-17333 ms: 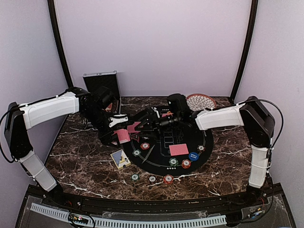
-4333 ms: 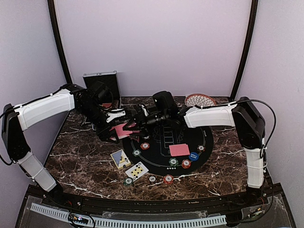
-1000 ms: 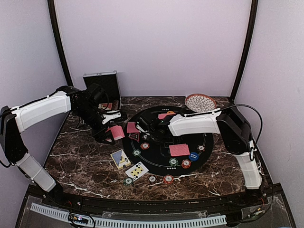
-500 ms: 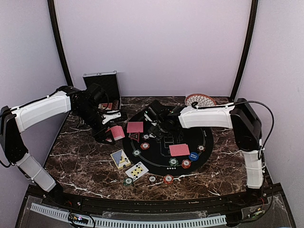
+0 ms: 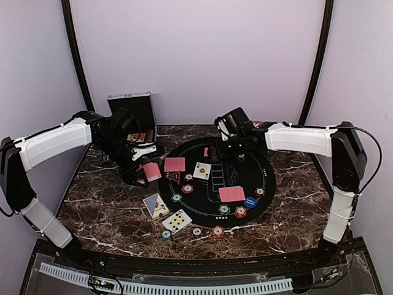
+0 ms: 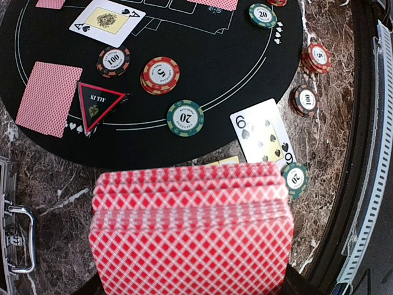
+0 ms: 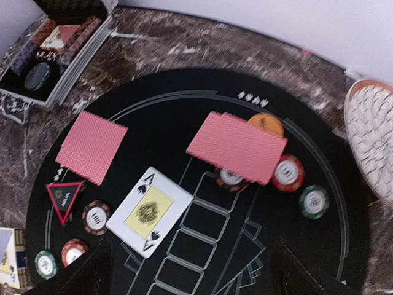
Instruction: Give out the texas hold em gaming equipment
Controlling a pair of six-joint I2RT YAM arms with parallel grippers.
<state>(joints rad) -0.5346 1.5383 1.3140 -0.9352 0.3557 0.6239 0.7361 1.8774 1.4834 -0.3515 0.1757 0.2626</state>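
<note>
Deck (image 6: 190, 230) clamped in left gripper (image 5: 137, 173), bottom centre of left wrist view; right gripper (image 5: 236, 152) spread wide and empty, upper middle over mat (image 5: 264, 175); ace (image 5: 202, 171) face-up mid-mat; likely trouble: deck sliding loose, or several peeling off together, owing to staggered edges.

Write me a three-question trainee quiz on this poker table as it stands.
1. True or false: the ace of spades lies face up on the black mat.
2. The left tool holds: A) nothing B) a deck of red-backed cards C) one chip.
3. Fill in: the other face-up spade is the ___ of spades.
Key: 1 true; 2 B; 3 six.
</note>
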